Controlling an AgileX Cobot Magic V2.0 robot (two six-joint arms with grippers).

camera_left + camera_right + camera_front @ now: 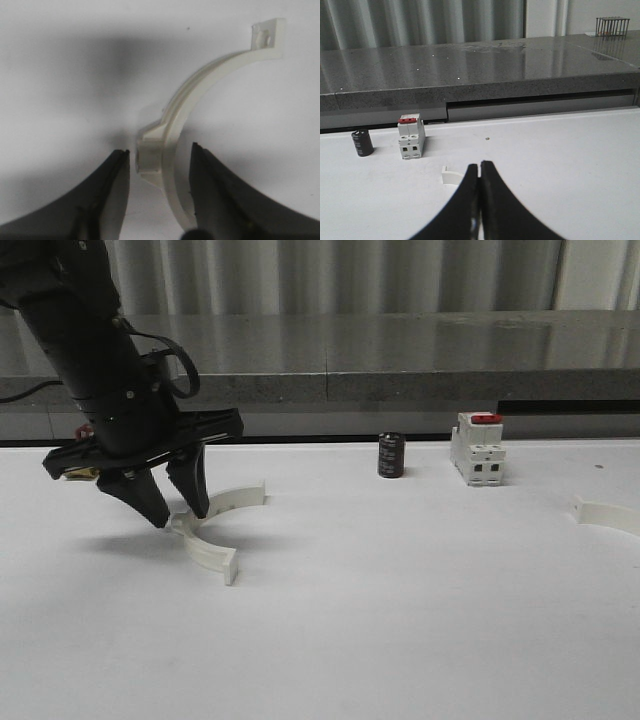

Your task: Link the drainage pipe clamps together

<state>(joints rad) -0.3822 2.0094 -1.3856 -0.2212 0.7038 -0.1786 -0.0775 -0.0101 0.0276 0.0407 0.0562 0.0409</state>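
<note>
One white half-ring drainage pipe clamp (pixel 215 532) lies on the white table at the left, arching away from its side lug. My left gripper (pixel 180 516) is lowered over it and stands open. In the left wrist view the clamp (pixel 200 85) runs between the black fingers (pixel 112 190), with its lug in the gap of the left gripper (pixel 159 150); a sliver of table shows beside the lug. The second clamp (pixel 606 513) lies at the table's far right edge. My right gripper (pixel 480 165) is shut with nothing in it, held well above the table.
A white boxy switch with a red top (pixel 477 448) and a small black cylinder (pixel 391 455) stand near the back of the table; the right wrist view shows the same switch (pixel 411 136) and cylinder (pixel 362 142). A grey stone ledge (pixel 400 350) runs behind.
</note>
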